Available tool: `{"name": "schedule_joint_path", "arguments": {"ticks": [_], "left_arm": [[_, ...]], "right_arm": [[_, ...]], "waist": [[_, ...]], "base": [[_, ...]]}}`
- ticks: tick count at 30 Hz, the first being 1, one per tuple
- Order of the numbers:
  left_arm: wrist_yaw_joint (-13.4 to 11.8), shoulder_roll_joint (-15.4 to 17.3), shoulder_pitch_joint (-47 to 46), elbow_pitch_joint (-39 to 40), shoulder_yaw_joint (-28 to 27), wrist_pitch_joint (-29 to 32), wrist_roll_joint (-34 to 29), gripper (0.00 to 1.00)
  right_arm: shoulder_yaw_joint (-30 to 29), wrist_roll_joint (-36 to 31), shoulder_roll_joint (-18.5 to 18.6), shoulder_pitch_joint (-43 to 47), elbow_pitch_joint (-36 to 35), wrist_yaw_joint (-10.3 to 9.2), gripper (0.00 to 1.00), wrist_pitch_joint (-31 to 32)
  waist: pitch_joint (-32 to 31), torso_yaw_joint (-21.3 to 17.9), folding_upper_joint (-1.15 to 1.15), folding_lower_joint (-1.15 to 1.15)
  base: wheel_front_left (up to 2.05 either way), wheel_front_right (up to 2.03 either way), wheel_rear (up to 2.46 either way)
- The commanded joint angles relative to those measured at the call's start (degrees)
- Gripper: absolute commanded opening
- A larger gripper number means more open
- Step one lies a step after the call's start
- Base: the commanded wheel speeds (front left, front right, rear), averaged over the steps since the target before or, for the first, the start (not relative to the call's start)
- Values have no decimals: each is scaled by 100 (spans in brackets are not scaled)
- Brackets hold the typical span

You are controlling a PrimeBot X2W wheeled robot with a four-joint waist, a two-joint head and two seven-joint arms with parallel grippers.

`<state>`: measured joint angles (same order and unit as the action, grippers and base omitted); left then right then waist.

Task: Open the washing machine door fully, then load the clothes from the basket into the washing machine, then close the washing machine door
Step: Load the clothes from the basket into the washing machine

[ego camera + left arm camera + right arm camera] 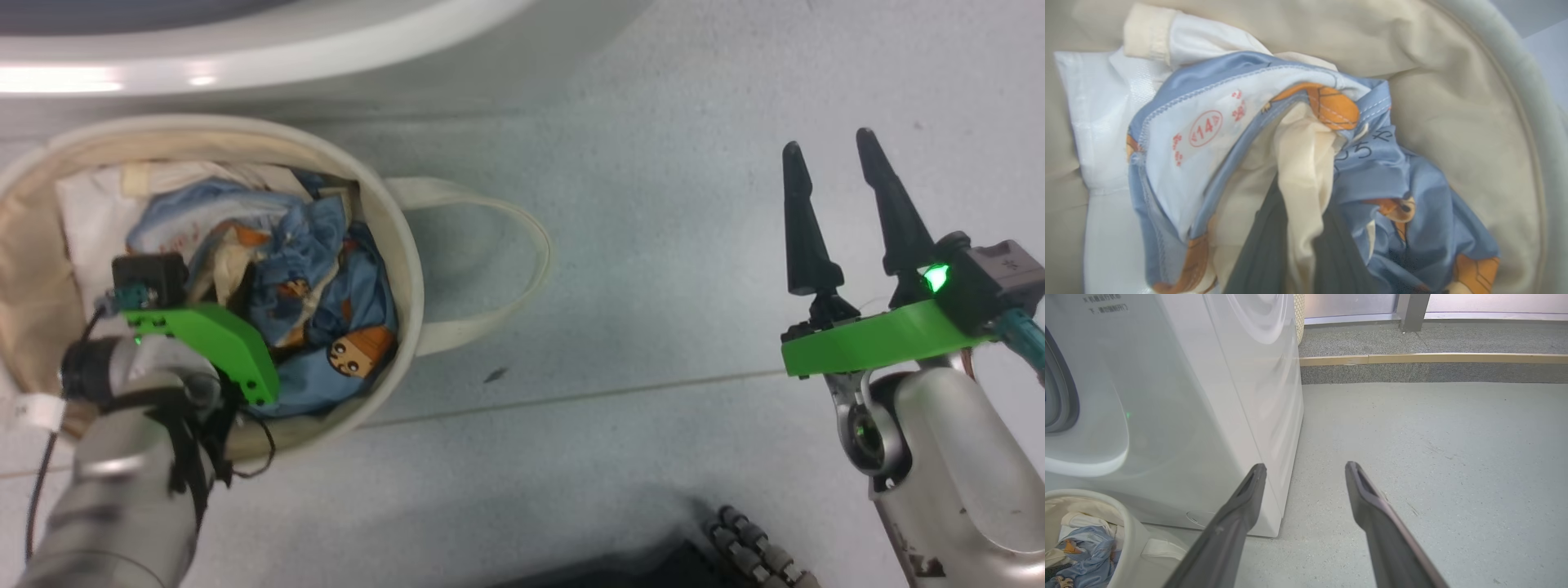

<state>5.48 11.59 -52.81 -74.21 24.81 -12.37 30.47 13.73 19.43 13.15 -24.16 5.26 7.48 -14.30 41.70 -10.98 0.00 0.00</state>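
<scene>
The round cream basket (402,245) stands on the floor in front of the white washing machine (1208,396). Inside it lie the clothes (326,302), light blue with orange bears plus a cream piece. My left arm reaches down into the basket, its green wrist mount (212,339) above the pile and its fingers hidden there. In the left wrist view my left gripper (1302,192) is shut on a cream fold of the clothes (1306,155). My right gripper (841,212) hangs open over bare floor, right of the basket, holding nothing. The washing machine door is partly in view.
A plain white bundle (1098,122) lies against the basket wall (1453,102). One loop handle (522,237) droops onto the floor toward the right. The machine's grey gasket (1057,396) shows at the left. A raised grey step (1412,371) runs behind.
</scene>
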Motion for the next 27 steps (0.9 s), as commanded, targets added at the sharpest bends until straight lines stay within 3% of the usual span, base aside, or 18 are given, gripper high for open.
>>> {"name": "schedule_joint_path", "arguments": {"ticks": [1, 7, 15, 27], "left_arm": [[38, 122, 258, 26, -154, -102, 65, 0], [160, -1, 596, 286, -206, -255, 164, 0], [183, 97, 1392, 1620, -742, -262, -64, 0], [199, -161, 2685, 3552, -1714, -263, -614, 0]], "right_arm": [[97, 55, -7, 191, -91, 1, 100, -70], [248, 219, -65, 200, 183, 1, 100, -70], [430, 421, -99, 261, 488, 1, 100, -70], [644, 825, -99, 716, 872, 1, 100, -70]], "waist": [[-245, 88, 0, 0], [-801, 296, 0, 0], [-1629, 535, 0, 0], [-3082, 976, 0, 0]], "base": [[0, 0, 0], [0, 0, 0], [0, 0, 0], [0, 0, 0]]}}
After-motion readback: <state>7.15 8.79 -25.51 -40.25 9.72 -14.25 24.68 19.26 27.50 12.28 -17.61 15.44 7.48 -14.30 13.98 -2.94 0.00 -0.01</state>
